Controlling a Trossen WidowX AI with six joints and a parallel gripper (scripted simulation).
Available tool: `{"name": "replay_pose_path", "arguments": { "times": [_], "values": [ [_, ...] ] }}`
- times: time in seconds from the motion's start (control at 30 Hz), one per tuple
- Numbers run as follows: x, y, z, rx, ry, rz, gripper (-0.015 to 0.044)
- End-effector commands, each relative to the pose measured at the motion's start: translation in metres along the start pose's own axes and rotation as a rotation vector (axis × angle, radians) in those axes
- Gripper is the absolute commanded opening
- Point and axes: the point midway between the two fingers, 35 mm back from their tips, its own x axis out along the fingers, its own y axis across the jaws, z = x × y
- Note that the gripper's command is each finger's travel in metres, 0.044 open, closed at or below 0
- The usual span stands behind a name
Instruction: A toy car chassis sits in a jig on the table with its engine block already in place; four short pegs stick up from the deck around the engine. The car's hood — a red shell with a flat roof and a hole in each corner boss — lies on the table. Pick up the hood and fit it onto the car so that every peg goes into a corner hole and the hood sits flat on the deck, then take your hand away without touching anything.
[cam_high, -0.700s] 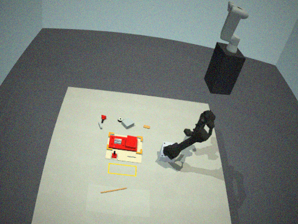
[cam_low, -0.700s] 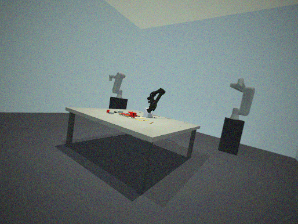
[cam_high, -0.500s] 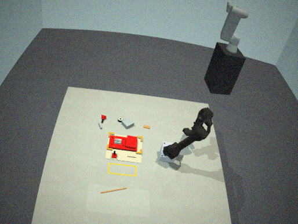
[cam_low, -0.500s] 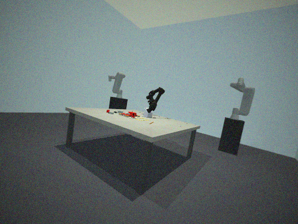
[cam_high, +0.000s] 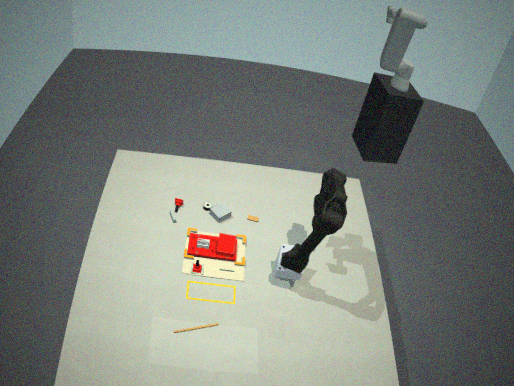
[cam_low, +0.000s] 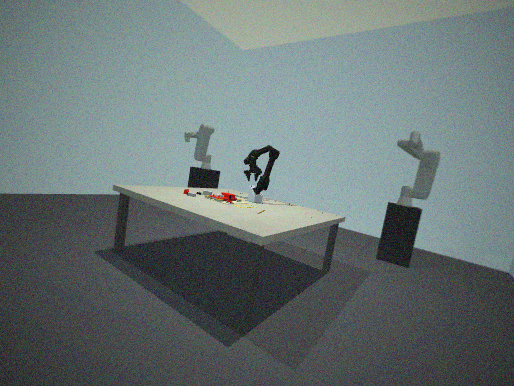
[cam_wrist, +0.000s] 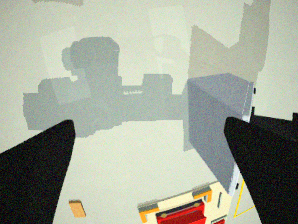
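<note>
Pale blue walls and a dark floor surround the light table (cam_high: 115, 310) (cam_low: 280, 222) (cam_wrist: 125, 165). Taking the jig (cam_high: 239, 275) (cam_wrist: 216, 185) as the centre of the clock in the top view, the arm's pale base (cam_high: 287, 273) (cam_low: 256, 198) (cam_wrist: 210, 115) stands near four o'clock. The red chassis (cam_high: 212, 251) (cam_low: 218, 197) (cam_wrist: 187, 217) sits between the jig's orange corners, the grey engine block (cam_high: 203, 243) toward its nine o'clock end and a raised red block (cam_high: 226, 245) (cam_low: 228, 196) toward three.

The gripper (cam_low: 252, 178) (cam_wrist: 152, 127) is released, its fingers wide apart, with nothing between them, above the table; the top view hides it behind the arm.

As for progress, the engine block is in place and looks uncovered, so I judge the hood is not fitted over it. Which red part is the hood I cannot tell for certain: the raised block is one candidate, the small red-and-black piece (cam_high: 178, 202) at eleven o'clock another. Pegs and corner holes are too small to make out. What seems left is the whole job: grasp the hood, line up four holes, seat it flat, and back away cleanly.
</note>
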Motion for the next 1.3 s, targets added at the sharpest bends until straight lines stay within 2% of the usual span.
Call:
{"name": "replay_pose_path", "arguments": {
  "times": [0.0,0.6,0.9,1.27],
  "values": [
    [-0.009,0.006,-0.034,-0.421,-0.012,0.045,0.0440],
    [-0.021,-0.002,-0.164,-2.052,-0.208,0.105,0.0440],
    [-0.008,-0.022,-0.225,-2.876,-0.305,0.058,0.0440],
    [0.015,-0.054,-0.280,-3.716,-0.393,-0.044,0.0440]
  ]
}}
